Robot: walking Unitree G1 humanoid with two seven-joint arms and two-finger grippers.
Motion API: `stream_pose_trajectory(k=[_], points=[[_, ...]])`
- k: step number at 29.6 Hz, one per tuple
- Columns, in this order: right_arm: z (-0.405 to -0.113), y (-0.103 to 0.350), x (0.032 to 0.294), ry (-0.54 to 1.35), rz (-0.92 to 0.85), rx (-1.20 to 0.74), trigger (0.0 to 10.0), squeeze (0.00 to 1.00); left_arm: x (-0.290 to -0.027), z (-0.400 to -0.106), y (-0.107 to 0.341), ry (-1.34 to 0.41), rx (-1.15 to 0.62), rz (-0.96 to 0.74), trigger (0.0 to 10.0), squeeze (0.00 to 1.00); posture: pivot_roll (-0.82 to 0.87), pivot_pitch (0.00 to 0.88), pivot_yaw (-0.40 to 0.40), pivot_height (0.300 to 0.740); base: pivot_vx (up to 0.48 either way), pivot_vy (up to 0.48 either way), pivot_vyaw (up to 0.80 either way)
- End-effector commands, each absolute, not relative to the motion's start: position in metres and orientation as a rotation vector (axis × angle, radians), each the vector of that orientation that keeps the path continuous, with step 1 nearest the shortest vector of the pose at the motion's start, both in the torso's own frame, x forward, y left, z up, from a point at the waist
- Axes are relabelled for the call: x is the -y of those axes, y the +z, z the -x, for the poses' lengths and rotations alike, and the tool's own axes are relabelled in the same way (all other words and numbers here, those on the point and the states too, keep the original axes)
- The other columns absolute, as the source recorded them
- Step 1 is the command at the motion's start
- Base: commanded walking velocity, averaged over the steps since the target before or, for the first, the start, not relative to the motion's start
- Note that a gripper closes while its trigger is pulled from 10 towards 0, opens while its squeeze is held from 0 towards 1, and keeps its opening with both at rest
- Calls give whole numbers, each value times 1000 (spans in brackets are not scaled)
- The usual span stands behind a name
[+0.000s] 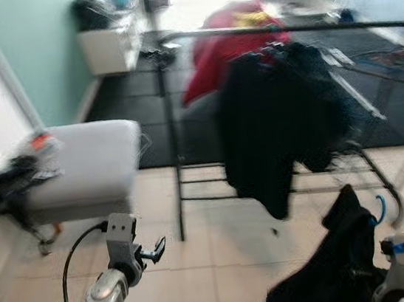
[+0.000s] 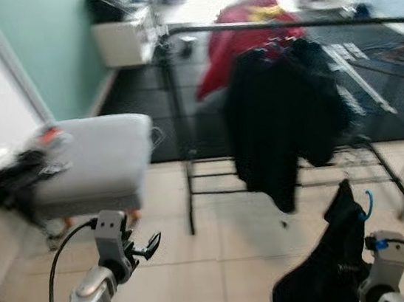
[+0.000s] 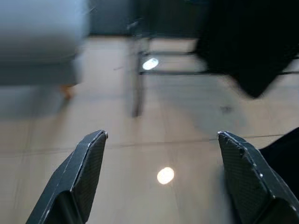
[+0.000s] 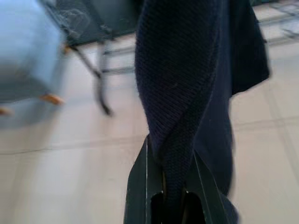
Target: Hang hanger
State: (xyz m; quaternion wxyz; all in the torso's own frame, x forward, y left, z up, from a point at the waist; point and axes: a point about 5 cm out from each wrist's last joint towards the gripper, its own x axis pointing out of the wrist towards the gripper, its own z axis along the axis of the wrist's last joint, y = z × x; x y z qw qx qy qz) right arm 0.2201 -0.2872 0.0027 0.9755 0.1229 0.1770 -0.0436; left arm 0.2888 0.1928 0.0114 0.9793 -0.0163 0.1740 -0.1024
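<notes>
A dark navy knitted garment (image 4: 187, 84) hangs from my right gripper (image 4: 170, 151), which is shut on a fold of it. In the eye views it droops low at the right (image 1: 344, 266), in front of my right wrist (image 1: 399, 263). A blue curved piece (image 1: 380, 211) shows beside its top; I cannot tell whether it is a hanger hook. Ahead stands a black clothes rack (image 1: 320, 26) carrying black garments (image 1: 273, 127), with a red cloth behind it. My left gripper (image 1: 152, 253) is open and holds nothing above the tiled floor (image 3: 161, 135).
A grey padded stool (image 1: 84, 163) stands at the left with dark items (image 1: 9, 184) on its near end. A white shelf unit (image 1: 110, 44) stands at the back by the green wall. A dark mat (image 1: 139, 122) lies beyond the beige tiles.
</notes>
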Motion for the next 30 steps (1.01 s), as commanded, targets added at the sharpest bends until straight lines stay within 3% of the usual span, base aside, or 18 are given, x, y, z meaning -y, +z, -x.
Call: stream_pose_trajectory(k=[1, 10, 19, 26, 30], points=[[-214, 7, 297, -104, -226, -330, 10000, 0, -187, -292, 13, -224, -346, 36, 10000, 0, -60, 85, -35, 740, 337, 0, 0], [-245, 47, 291, 50, -35, -228, 10000, 0, -188, -292, 14, -226, -349, 36, 10000, 0, -61, 86, -33, 740, 335, 0, 0], [-276, 104, 295, 60, 19, -66, 10000, 0, -187, -293, 14, -228, -348, 34, 10000, 0, -63, 80, -37, 740, 335, 0, 0], [-283, 120, 295, 50, 19, -26, 10000, 0, -185, -292, 13, -235, -350, 32, 10000, 0, -61, 74, -40, 740, 344, 0, 0], [-286, 129, 293, 45, 5, -12, 10000, 0, -184, -291, 12, -241, -351, 29, 10000, 0, -61, 68, -40, 740, 439, 0, -752]])
